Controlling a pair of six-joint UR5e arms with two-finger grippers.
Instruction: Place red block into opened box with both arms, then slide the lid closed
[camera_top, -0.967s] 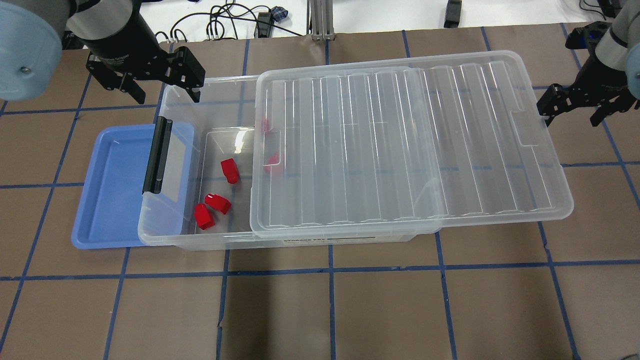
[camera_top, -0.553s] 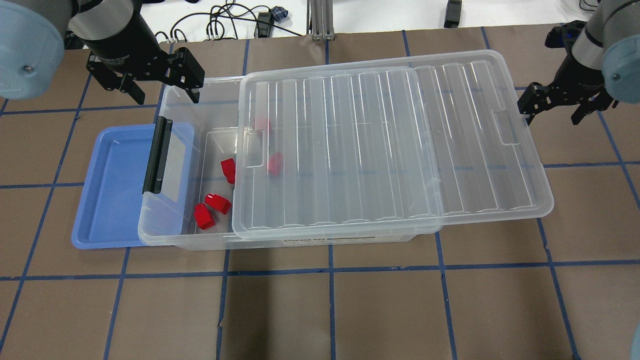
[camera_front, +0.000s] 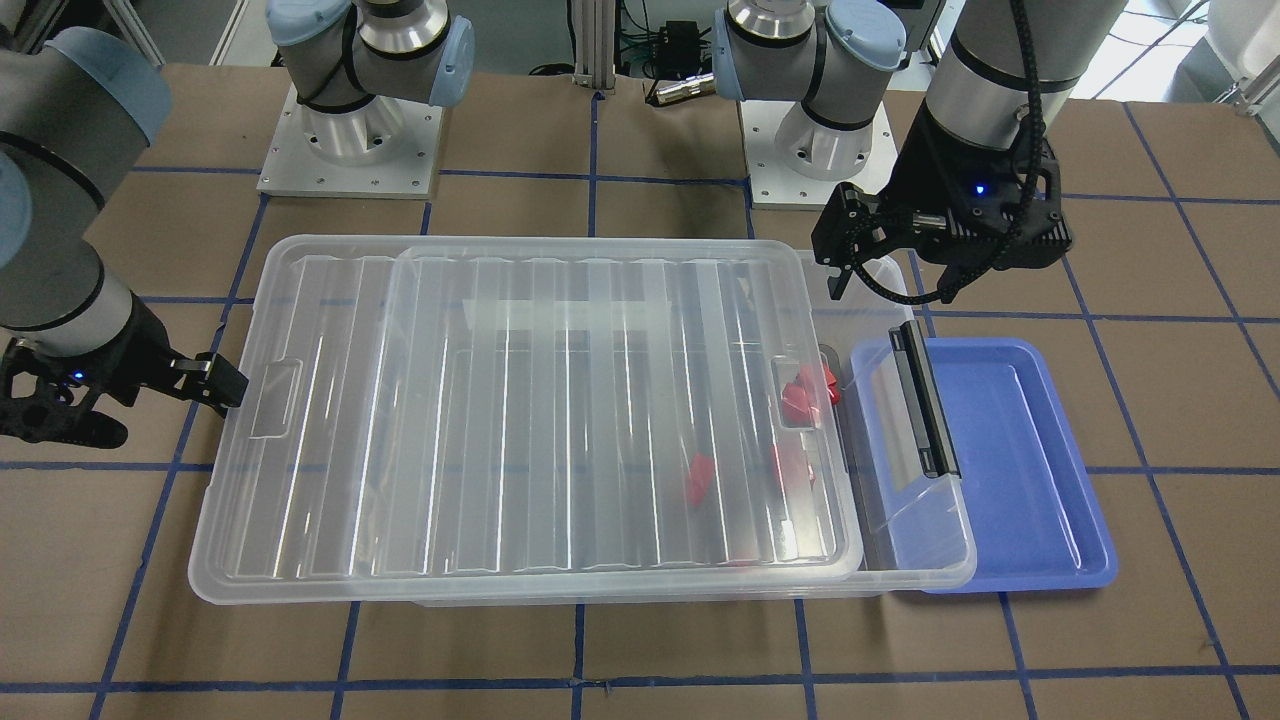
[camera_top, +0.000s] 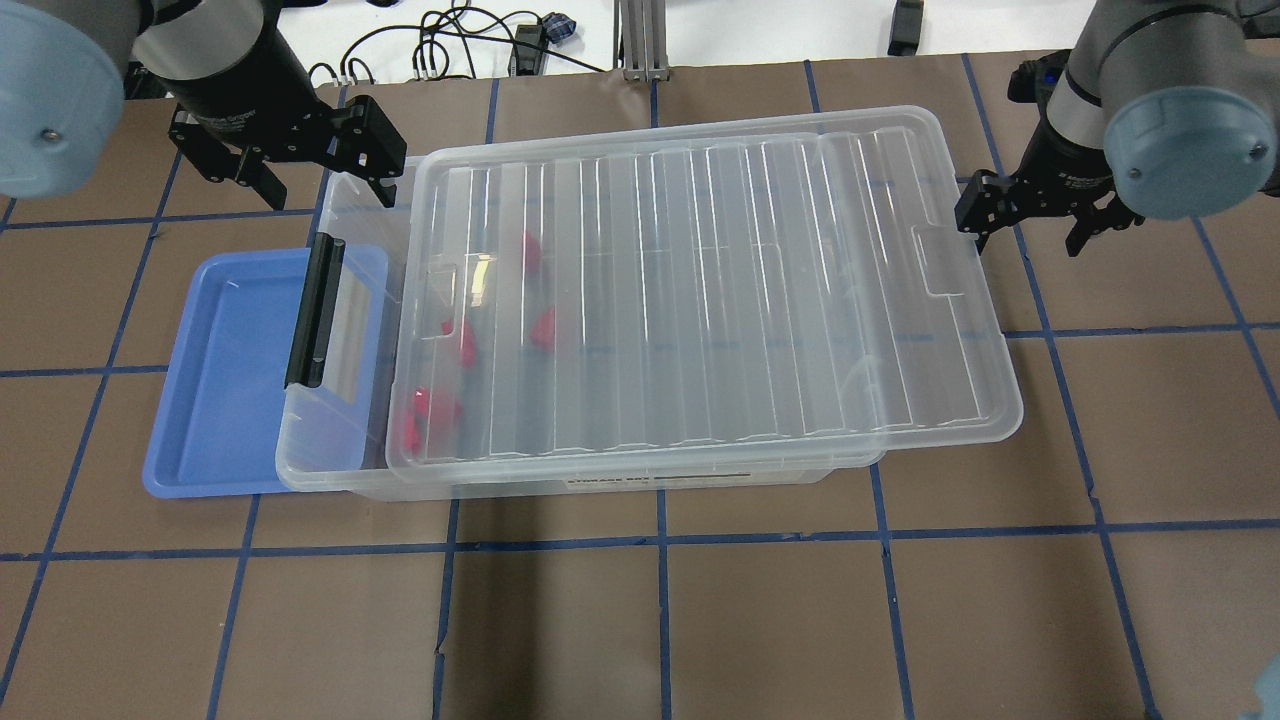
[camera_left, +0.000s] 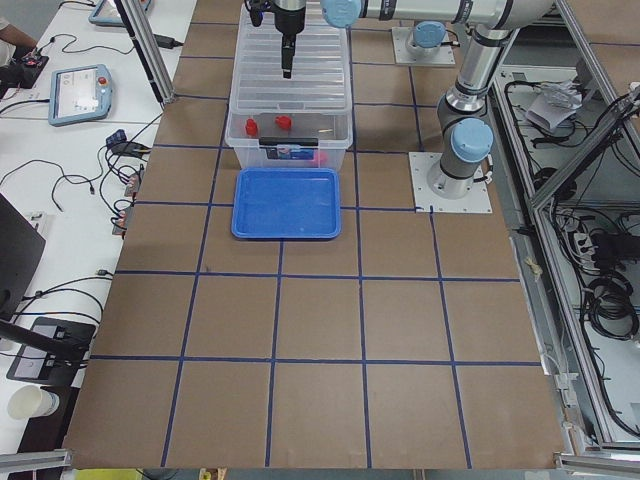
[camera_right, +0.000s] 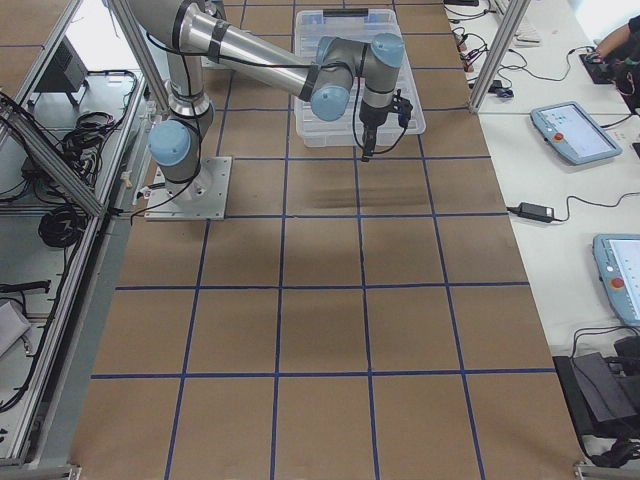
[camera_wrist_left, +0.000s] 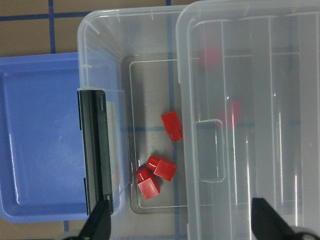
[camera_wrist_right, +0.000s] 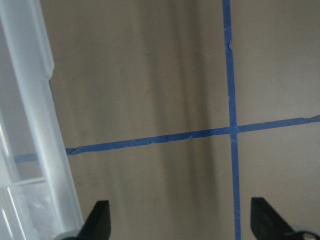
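The clear box (camera_top: 330, 470) holds several red blocks (camera_top: 543, 327), which show dimly through the ribbed lid (camera_top: 700, 290). The lid lies flat on the box and overhangs its right end, leaving a narrow strip open at the latch end. My right gripper (camera_top: 1025, 240) is open, with one finger against the lid's right edge (camera_wrist_right: 40, 125). My left gripper (camera_top: 320, 190) hangs open and empty above the box's far left corner. In the left wrist view, three red blocks (camera_wrist_left: 171, 125) lie just beside the lid's edge (camera_wrist_left: 182, 150).
A blue tray (camera_top: 220, 370) lies under the box's left end, below the black latch bar (camera_top: 315, 310). Brown table paper with blue tape lines surrounds the box. Cables and a metal post stand beyond the far table edge.
The lid has slid left over the box as my right gripper moved left against its end. It now reaches close to the blocks that still lie uncovered. The left gripper has stayed put.
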